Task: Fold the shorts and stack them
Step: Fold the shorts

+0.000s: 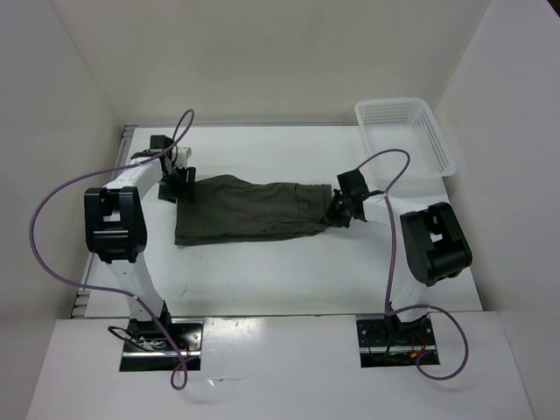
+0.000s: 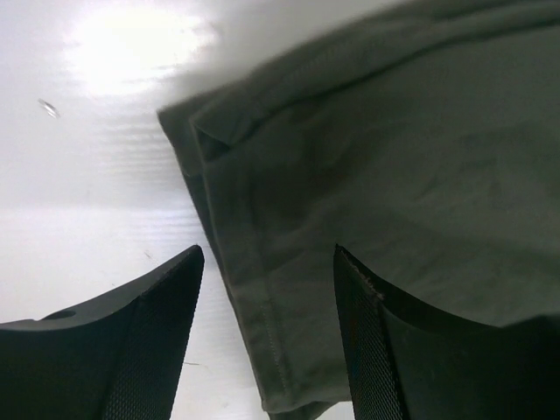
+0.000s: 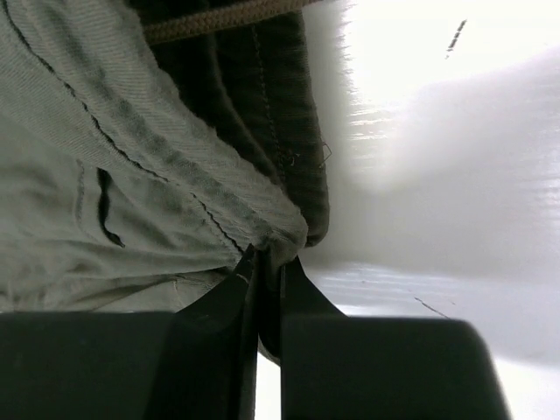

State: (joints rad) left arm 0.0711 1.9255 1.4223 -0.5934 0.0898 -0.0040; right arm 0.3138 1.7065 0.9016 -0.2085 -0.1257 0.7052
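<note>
The dark olive-green shorts [image 1: 249,210] lie flat across the middle of the table, leg hems to the left, waistband to the right. My left gripper [image 1: 182,186] is open at the far left corner of the shorts. In the left wrist view its fingers [image 2: 157,332] stand either side of the hemmed leg edge [image 2: 262,289], empty. My right gripper [image 1: 337,208] is shut on the waistband end. In the right wrist view [image 3: 269,262] cloth is pinched between the jaws, with the drawstring [image 3: 219,19] above.
A white plastic lattice basket [image 1: 404,133] stands at the back right corner of the table. White walls close in the left, back and right sides. Purple cables loop over both arms.
</note>
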